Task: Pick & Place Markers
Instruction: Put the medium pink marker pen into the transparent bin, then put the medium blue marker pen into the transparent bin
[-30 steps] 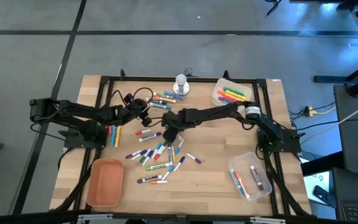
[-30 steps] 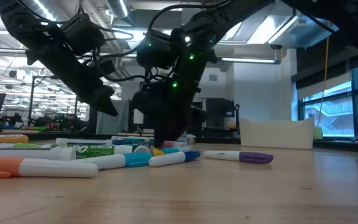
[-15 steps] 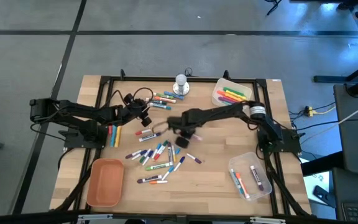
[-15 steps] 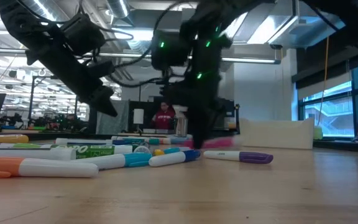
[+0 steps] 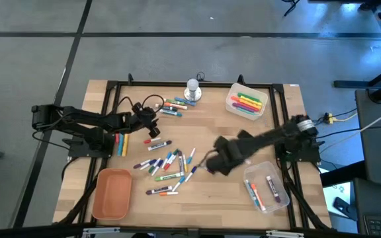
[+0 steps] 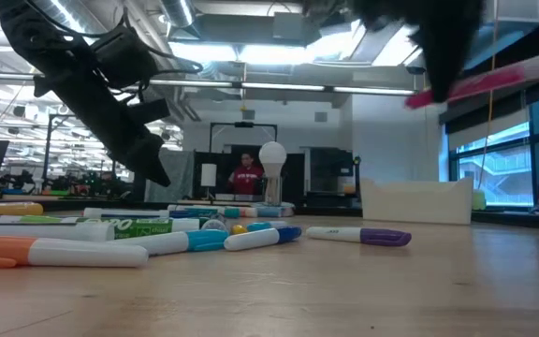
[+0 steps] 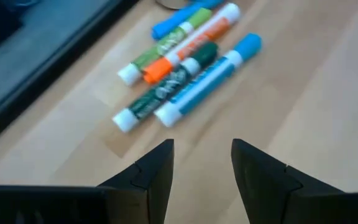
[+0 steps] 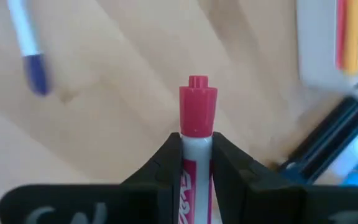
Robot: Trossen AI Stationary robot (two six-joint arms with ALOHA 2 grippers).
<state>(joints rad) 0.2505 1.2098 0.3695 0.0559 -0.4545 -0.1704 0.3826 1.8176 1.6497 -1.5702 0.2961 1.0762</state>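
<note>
The pink-capped marker (image 8: 197, 124) is in the right pincer (image 8: 196, 163). Its two dark fingers press on the white barrel from both sides, and the round pink cap with a small stud on top stands out past the fingertips. In the low view this marker (image 6: 475, 84) is well above the table, lying almost level.

From above, the right pincer (image 5: 215, 160) is over the wooden table (image 5: 223, 192), at about 4 o'clock from the table's middle. It is just beside the clear plastic tub (image 5: 267, 187) at the 4 o'clock corner, which has a few markers inside.

The loose markers (image 5: 167, 165) lie scattered near the middle of the table, most with white barrels and blue, green or red caps. A purple-capped marker (image 6: 358, 236) lies apart from this pile in the low view.

A second clear tub (image 5: 245, 101) at 1 o'clock holds thick green, yellow, orange and pink markers. An orange rectangular tray (image 5: 112, 194) with a smooth rim is at 7 o'clock.

The left pincer (image 7: 202, 165) hovers at 10 o'clock with a narrow gap between its fingers, holding nothing, near a small group of markers (image 7: 182, 65). A silver-white round knob object (image 5: 192, 89) stands at 12 o'clock.
</note>
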